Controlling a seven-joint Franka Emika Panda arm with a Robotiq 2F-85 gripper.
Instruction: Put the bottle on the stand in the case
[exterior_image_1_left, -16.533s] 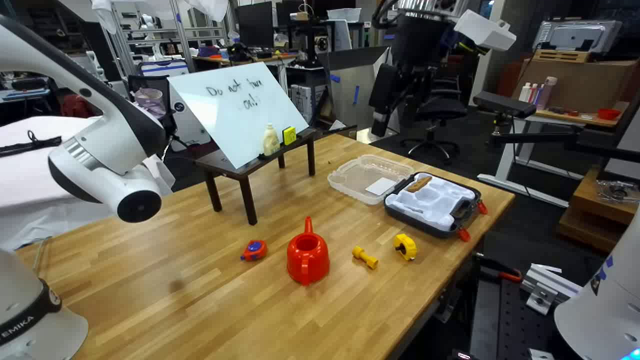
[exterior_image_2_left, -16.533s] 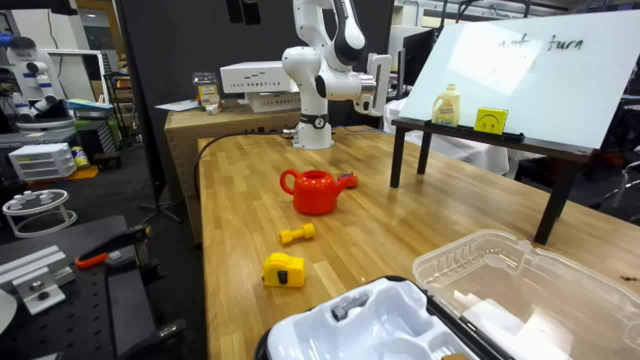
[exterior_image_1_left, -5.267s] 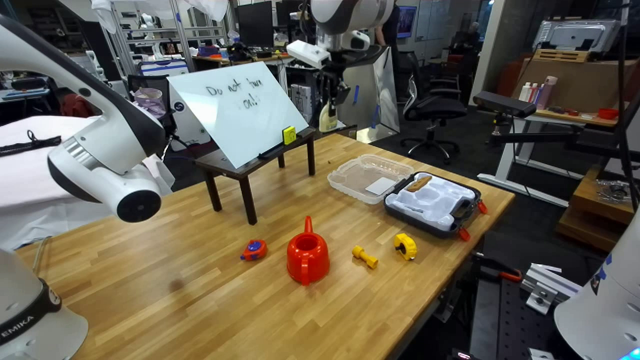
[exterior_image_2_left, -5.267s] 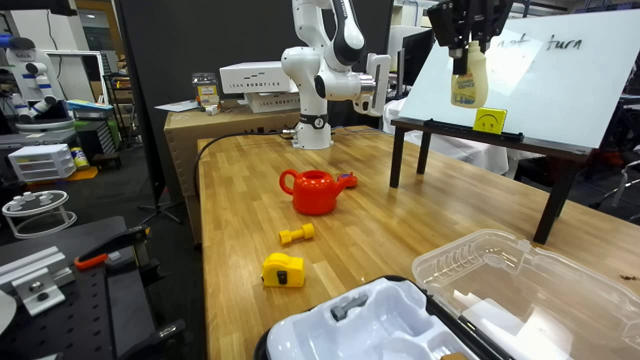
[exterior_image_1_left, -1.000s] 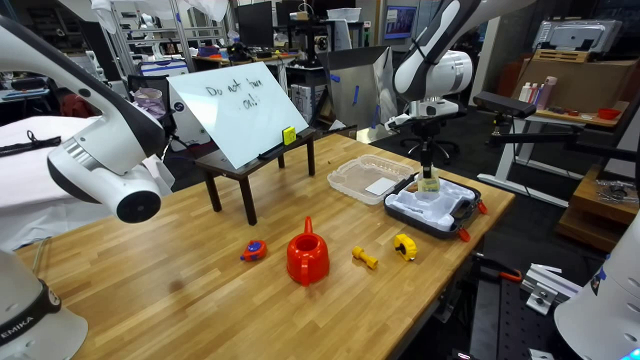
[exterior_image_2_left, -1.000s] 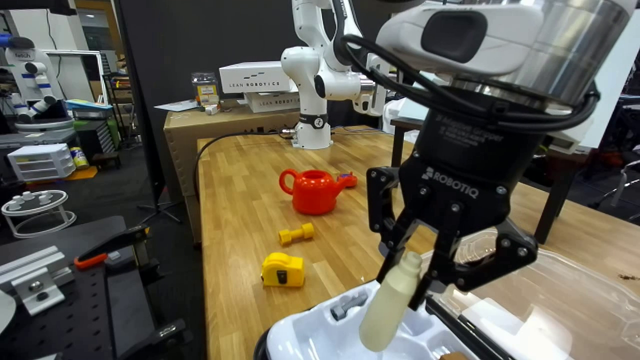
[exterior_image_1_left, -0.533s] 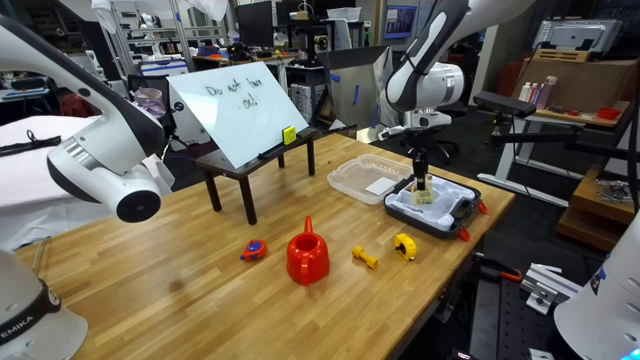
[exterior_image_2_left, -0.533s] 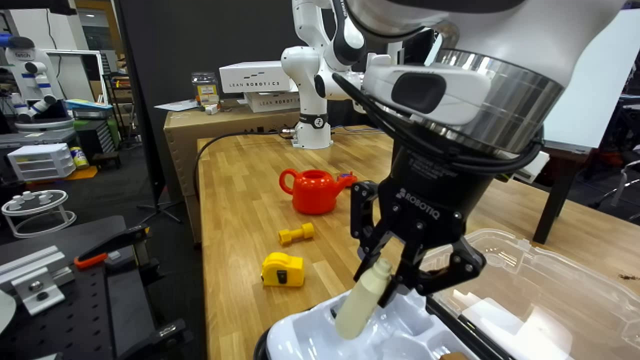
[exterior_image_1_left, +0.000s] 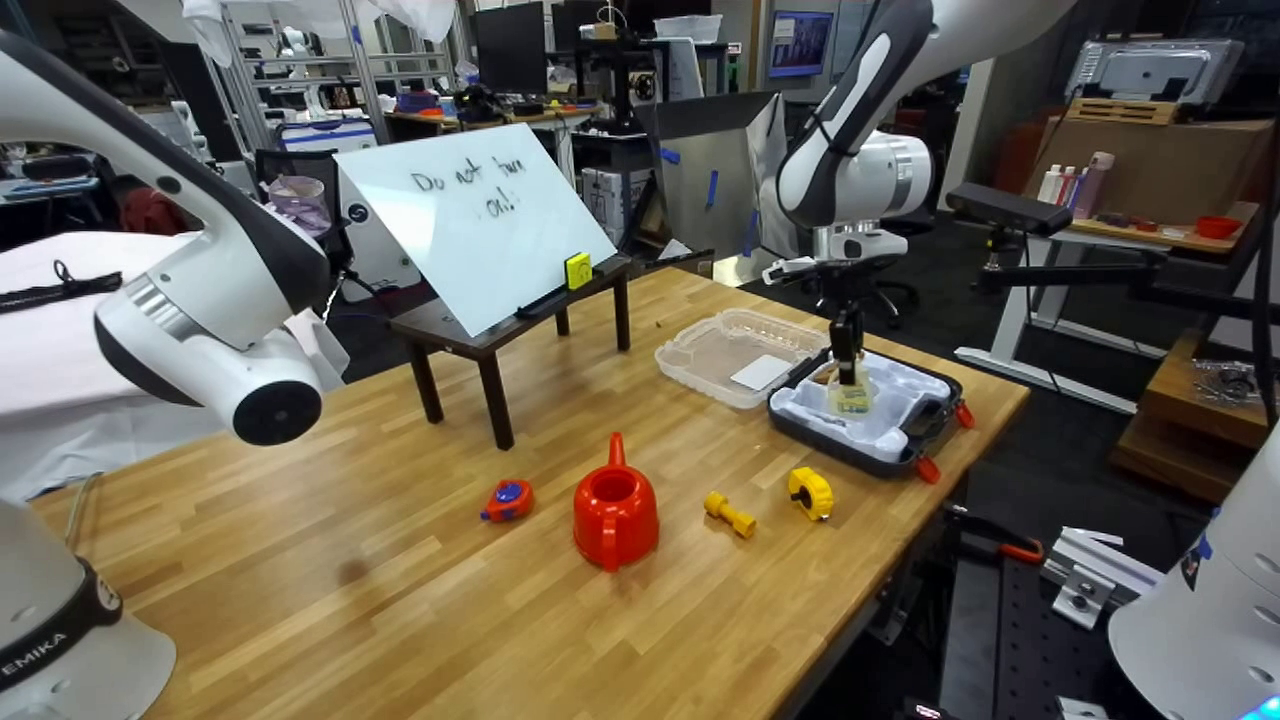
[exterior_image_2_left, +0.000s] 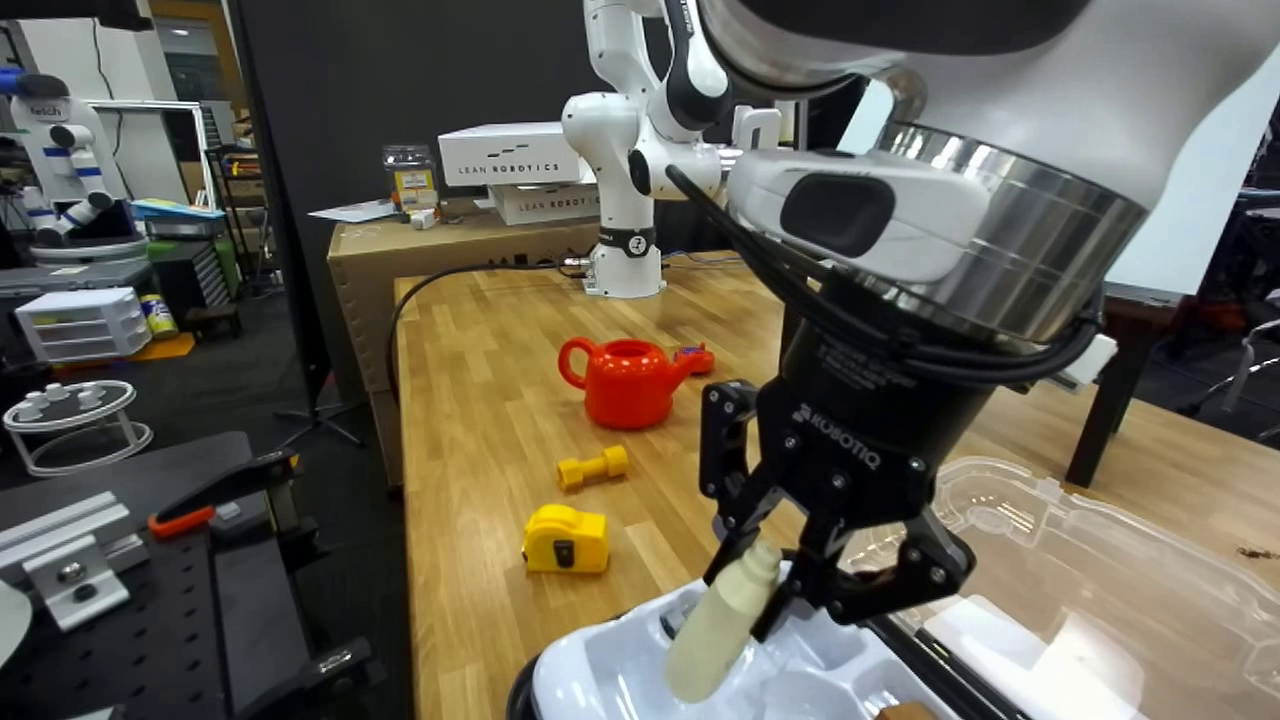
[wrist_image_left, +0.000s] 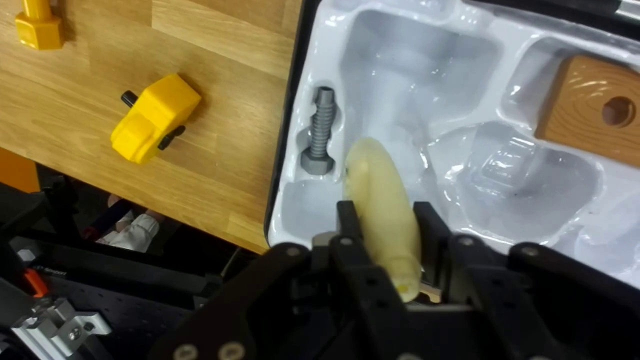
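Observation:
The pale yellow bottle (exterior_image_2_left: 715, 635) leans at a slant over the white insert of the open case (wrist_image_left: 425, 60). My gripper (wrist_image_left: 385, 209) is shut on it, one black finger (wrist_image_left: 348, 215) on each side of its upper part. In an exterior view the bottle's label (exterior_image_1_left: 850, 402) shows, low over the case. Whether its base touches the insert, I cannot tell. Beyond the case rises the dark stand (exterior_image_1_left: 465, 338) with the whiteboard; its ledge bears no bottle. The arm hides much of the stand in an exterior view.
In the case lie a grey screw (wrist_image_left: 321, 130) and a brown block (wrist_image_left: 595, 107). Its clear lid (exterior_image_1_left: 700, 345) is folded back. Nearby are a yellow tape measure (exterior_image_2_left: 565, 540), a yellow toy bolt (exterior_image_2_left: 593, 468) and a red watering can (exterior_image_2_left: 630, 385). A yellow sponge (exterior_image_1_left: 578, 271) sits on the stand.
The bottle stood on the stand's ledge at first, then hung in my gripper beside the whiteboard. Over the last second, gripper and bottle shifted within the case and sank slightly.

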